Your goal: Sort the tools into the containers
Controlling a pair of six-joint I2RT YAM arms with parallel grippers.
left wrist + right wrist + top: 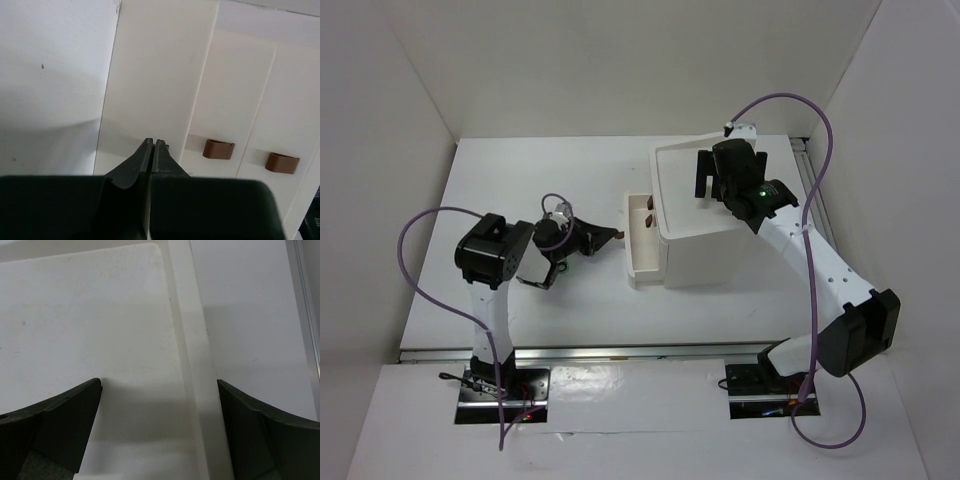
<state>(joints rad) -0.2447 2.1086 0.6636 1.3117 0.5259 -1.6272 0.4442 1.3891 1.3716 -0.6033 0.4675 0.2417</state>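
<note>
Nearest, on the left of the table point(520, 170): left gripper point(608, 236), fingers pinching the open drawer's brown knob between their tips. Points right, toward the white box unit point(720, 245), which stands right of the table's middle. Seen from the left wrist, that knob point(166, 147) is half hidden behind the fingertips point(147, 152); second knob point(218, 149) and third knob point(282, 163) on the neighbouring drawer fronts to the right. One drawer point(642, 262) pulled out of the unit's left face, toward the left gripper. Farther back, over the top tray point(670, 165): right gripper point(712, 180), spread wide, holding nothing. Straddles the tray's rim point(187, 340), one finger over the tray floor, the other beyond the rim above the table. Contact with the tray: cannot tell.
</note>
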